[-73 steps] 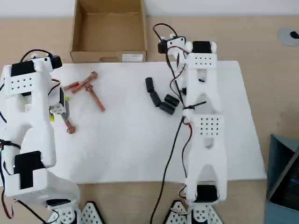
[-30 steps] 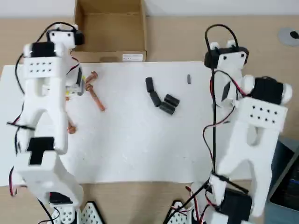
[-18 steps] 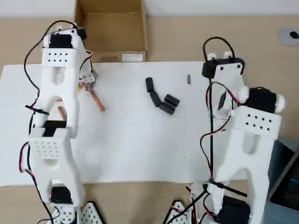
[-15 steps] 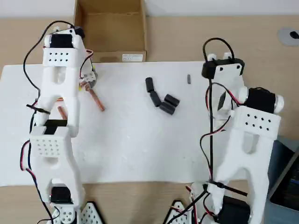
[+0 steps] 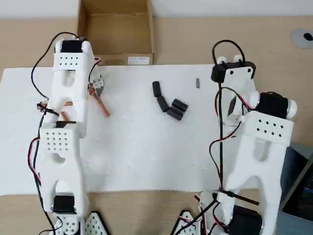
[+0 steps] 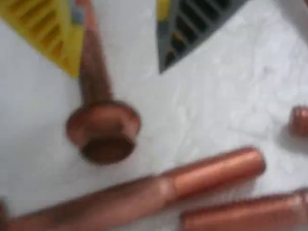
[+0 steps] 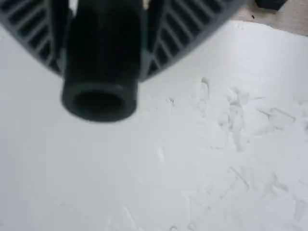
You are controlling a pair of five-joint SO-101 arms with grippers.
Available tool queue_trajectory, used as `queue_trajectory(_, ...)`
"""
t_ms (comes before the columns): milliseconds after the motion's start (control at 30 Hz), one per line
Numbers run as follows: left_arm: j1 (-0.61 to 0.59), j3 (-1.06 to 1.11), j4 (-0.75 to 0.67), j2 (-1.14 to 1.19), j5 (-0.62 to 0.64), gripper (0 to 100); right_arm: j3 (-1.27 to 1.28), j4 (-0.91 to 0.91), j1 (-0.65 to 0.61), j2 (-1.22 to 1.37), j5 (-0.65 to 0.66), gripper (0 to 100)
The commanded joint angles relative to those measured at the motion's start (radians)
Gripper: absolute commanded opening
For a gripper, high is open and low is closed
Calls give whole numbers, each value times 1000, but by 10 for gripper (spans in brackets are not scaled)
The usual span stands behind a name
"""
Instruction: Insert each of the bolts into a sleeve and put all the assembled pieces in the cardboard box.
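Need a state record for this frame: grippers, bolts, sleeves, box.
left gripper: open, low over the mat, straddling a bolt
right gripper: shut on a sleeve, held above the mat
other bolts: lying loose beside the left gripper
loose sleeves: four, clustered mid-mat
cardboard box: at the mat's far edge, top open
progress: no bolt in a sleeve yet

bolts (image 6: 103, 130): copper-toned metal, smooth, dull sheen. sleeve (image 7: 101, 62): matt black, plastic-looking, smooth. cardboard box (image 5: 80, 34): brown matt cardboard. white sheet (image 5: 137, 152): matt, rough, scuffed, foam-like. surface (image 5: 195, 44): wood-look, smooth. left tool fingers (image 6: 43, 29): ribbed matt plastic.
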Motion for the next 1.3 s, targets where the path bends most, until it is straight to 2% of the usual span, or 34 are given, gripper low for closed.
queue_trajectory(0,8,-104,8,18,9,122,-2,-12,12,-35,-8,10)
queue_trajectory(567,3,-334,8,306,9,116,-2,-12,10,-35,-8,10)
queue_trajectory(700,8,-359,8,352,6,43,-2,-12,10,-35,-8,10)
queue_trajectory(800,20,-373,11,354,2,0,-2,-12,10,-35,-8,10)
queue_trajectory(967,28,-373,11,326,2,2,-7,-12,10,-39,-8,10)
queue_trajectory(1267,35,-365,12,131,2,2,-45,11,10,-41,-8,10)
